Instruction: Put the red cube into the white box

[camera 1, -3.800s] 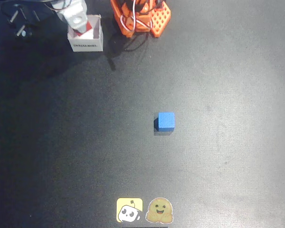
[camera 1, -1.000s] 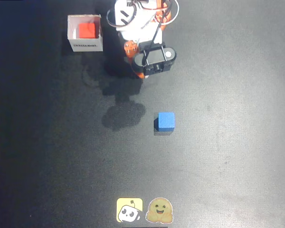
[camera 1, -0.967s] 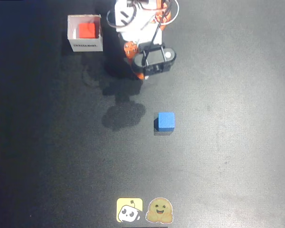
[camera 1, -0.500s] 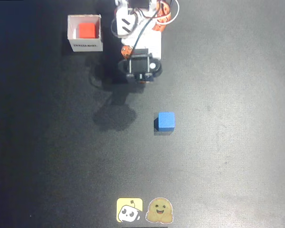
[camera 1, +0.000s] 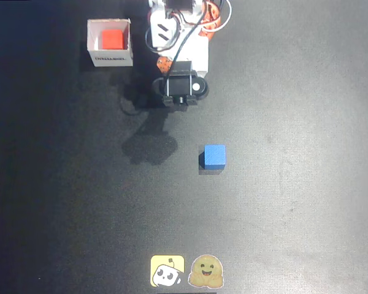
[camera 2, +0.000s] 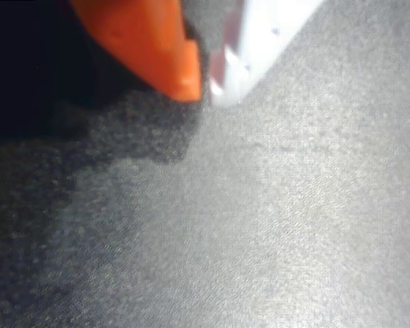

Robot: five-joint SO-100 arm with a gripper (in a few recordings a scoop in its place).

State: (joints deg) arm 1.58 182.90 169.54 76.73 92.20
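Note:
The red cube (camera 1: 112, 40) lies inside the white box (camera 1: 112, 59) at the top left of the overhead view, with dark print on the box's near wall. My arm's wrist (camera 1: 181, 90) hangs over the black mat to the right of the box, well apart from it. In the wrist view my gripper (camera 2: 206, 92) shows an orange finger (camera 2: 150, 41) and a white finger (camera 2: 263, 34) meeting at their tips, shut with nothing between them, above bare mat.
A blue cube (camera 1: 214, 156) sits on the mat near the middle, below and right of the wrist. Two stickers, a yellow one (camera 1: 167, 271) and a tan one (camera 1: 207, 271), lie at the front edge. The arm's base (camera 1: 181, 18) stands at the top centre.
The gripper, earlier over the box with the red cube, has let it go and left the box. In the last second the wrist swung left and slightly toward the front.

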